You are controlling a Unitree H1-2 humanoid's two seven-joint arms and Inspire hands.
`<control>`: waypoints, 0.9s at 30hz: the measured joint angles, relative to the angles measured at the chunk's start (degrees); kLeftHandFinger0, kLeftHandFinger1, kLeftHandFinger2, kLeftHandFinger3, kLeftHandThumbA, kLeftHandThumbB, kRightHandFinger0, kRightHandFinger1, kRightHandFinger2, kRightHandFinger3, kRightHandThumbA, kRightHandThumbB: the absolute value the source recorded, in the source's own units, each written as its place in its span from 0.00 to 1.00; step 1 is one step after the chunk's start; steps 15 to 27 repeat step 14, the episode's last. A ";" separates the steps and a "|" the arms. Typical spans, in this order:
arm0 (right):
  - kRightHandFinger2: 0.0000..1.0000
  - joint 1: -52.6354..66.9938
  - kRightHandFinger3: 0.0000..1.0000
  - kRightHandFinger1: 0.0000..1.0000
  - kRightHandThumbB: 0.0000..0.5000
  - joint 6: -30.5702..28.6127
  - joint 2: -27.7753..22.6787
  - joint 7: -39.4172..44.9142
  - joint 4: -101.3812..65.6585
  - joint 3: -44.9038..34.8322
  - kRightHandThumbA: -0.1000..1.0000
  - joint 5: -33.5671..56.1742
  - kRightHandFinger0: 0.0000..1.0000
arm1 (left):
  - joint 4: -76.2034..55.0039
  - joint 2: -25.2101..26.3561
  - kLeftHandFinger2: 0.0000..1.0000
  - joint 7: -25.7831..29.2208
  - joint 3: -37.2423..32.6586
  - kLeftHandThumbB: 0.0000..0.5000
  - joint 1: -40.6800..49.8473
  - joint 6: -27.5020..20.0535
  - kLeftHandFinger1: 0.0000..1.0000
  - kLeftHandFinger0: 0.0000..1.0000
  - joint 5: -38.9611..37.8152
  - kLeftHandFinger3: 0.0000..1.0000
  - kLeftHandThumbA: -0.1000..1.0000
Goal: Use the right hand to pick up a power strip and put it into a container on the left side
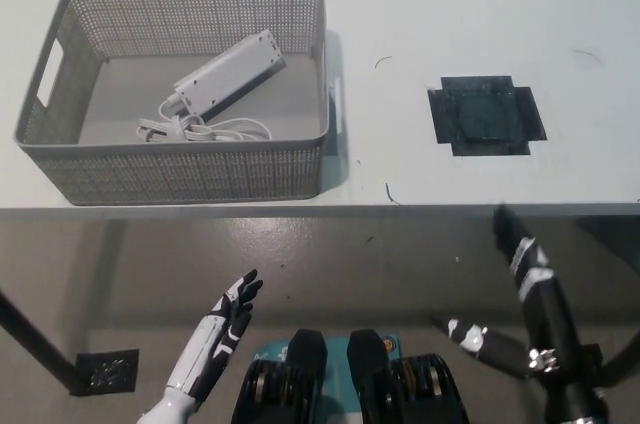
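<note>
Head view is showing both hands hanging low, nearest the camera and below the table edge. One white left hand (218,336) is resting at lower left, fingers spread and holding nothing. One black right hand (520,289) is hanging at lower right with fingers splayed wide, also carrying nothing, which suggests the delivery is done. Farther off, the white table (420,4) is bearing one dark square patch (486,116) at right. At left, one grey basket (190,179) is holding the single power strip (225,74), lying diagonally with its cord (205,128) bunching beside it.
</note>
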 measured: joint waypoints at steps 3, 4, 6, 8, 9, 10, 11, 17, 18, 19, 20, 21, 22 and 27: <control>1.00 0.03 1.00 1.00 0.26 -1.97 -1.24 -3.01 5.96 1.40 1.00 -0.16 1.00 | 0.63 0.01 1.00 -0.03 0.09 0.50 -0.04 -0.05 1.00 1.00 -0.65 1.00 1.00; 1.00 0.03 1.00 1.00 0.28 -2.41 -1.62 -4.19 7.72 1.90 1.00 -0.30 1.00 | 0.88 0.01 1.00 -0.03 0.13 0.50 -0.05 -0.05 1.00 1.00 -0.87 1.00 1.00; 1.00 -0.01 1.00 1.00 0.26 -3.29 -2.71 -6.33 10.62 3.41 1.00 -0.69 1.00 | 1.35 0.01 1.00 -0.01 0.20 0.49 -0.03 -0.05 1.00 1.00 -1.11 1.00 1.00; 1.00 -0.18 1.00 1.00 0.25 -3.92 -4.04 -8.70 12.98 5.29 0.98 -1.34 1.00 | 1.49 0.01 1.00 0.00 0.25 0.47 -0.01 -0.05 1.00 1.00 -1.24 1.00 1.00; 1.00 -0.32 1.00 1.00 0.24 -4.19 -4.85 -9.58 14.10 6.43 0.96 -1.77 1.00 | 1.52 0.02 1.00 0.00 0.27 0.47 0.00 -0.05 1.00 1.00 -1.32 1.00 1.00; 1.00 -0.56 1.00 1.00 0.23 -4.48 -5.98 -10.84 15.38 8.08 0.92 -2.42 1.00 | 1.54 0.02 1.00 0.01 0.29 0.47 0.00 -0.05 1.00 1.00 -1.40 1.00 1.00; 1.00 -0.82 1.00 1.00 0.23 -4.64 -6.90 -11.91 16.21 9.30 0.90 -2.79 1.00 | 1.57 0.02 1.00 0.02 0.31 0.47 0.00 -0.06 1.00 1.00 -1.48 1.00 1.00; 1.00 -1.56 1.00 1.00 0.27 -4.89 -9.00 -14.25 18.13 12.66 0.87 -3.92 0.99 | 1.68 0.02 1.00 0.06 0.33 0.46 0.00 -0.06 1.00 1.00 -1.59 1.00 1.00; 1.00 -1.56 1.00 1.00 0.27 -4.89 -9.00 -14.25 18.13 12.66 0.87 -3.92 0.99 | 1.68 0.02 1.00 0.06 0.33 0.46 0.00 -0.06 1.00 1.00 -1.59 1.00 1.00; 1.00 -1.56 1.00 1.00 0.27 -4.89 -9.00 -14.25 18.13 12.66 0.87 -3.92 0.99 | 1.68 0.02 1.00 0.06 0.33 0.46 0.00 -0.06 1.00 1.00 -1.59 1.00 1.00; 1.00 -1.56 1.00 1.00 0.27 -4.89 -9.00 -14.25 18.13 12.66 0.87 -3.92 0.99 | 1.68 0.02 1.00 0.06 0.33 0.46 0.00 -0.06 1.00 1.00 -1.59 1.00 1.00; 1.00 -1.56 1.00 1.00 0.27 -4.89 -9.00 -14.25 18.13 12.66 0.87 -3.92 0.99 | 1.68 0.02 1.00 0.06 0.33 0.46 0.00 -0.06 1.00 1.00 -1.59 1.00 1.00; 1.00 -1.56 1.00 1.00 0.27 -4.89 -9.00 -14.25 18.13 12.66 0.87 -3.92 0.99 | 1.68 0.02 1.00 0.06 0.33 0.46 0.00 -0.06 1.00 1.00 -1.59 1.00 1.00; 1.00 -1.56 1.00 1.00 0.27 -4.89 -9.00 -14.25 18.13 12.66 0.87 -3.92 0.99 | 1.68 0.02 1.00 0.06 0.33 0.46 0.00 -0.06 1.00 1.00 -1.59 1.00 1.00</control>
